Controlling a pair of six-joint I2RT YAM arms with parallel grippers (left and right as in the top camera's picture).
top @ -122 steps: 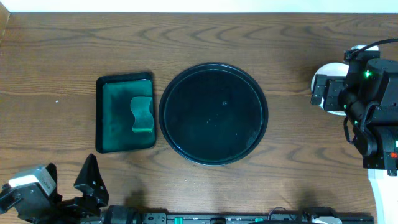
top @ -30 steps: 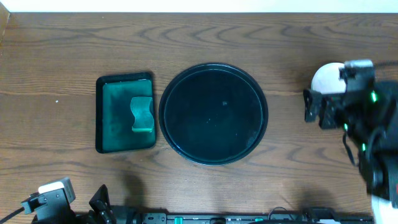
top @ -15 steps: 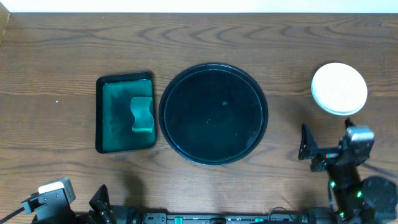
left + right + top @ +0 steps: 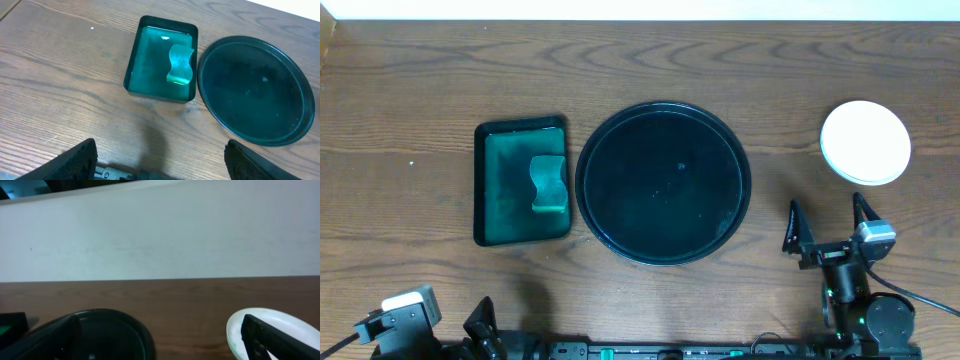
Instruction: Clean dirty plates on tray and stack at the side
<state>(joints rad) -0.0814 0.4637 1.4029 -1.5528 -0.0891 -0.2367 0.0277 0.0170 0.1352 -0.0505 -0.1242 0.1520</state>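
The round black tray (image 4: 663,183) lies mid-table with nothing on it; it also shows in the left wrist view (image 4: 255,90) and the right wrist view (image 4: 115,335). The plates (image 4: 865,142) sit on bare wood at the far right, a clean white one on top; I cannot tell how many lie under it. In the right wrist view the top plate (image 4: 272,315) is pale with a faint green edge. My right gripper (image 4: 826,215) is open and empty, nearer the front than the plates. My left gripper (image 4: 160,160) is open and empty at the front left edge.
A dark green rectangular tray (image 4: 480,185) stands left of the black tray, with a green sponge (image 4: 548,183) lying in it. In the left wrist view that tray (image 4: 150,65) and sponge (image 4: 180,65) lie ahead of the fingers. A white wall runs along the table's far edge.
My right arm has pulled back from over the plates toward the front edge, uncovering them. The left arm drew down to the front edge earlier and has stayed there since.
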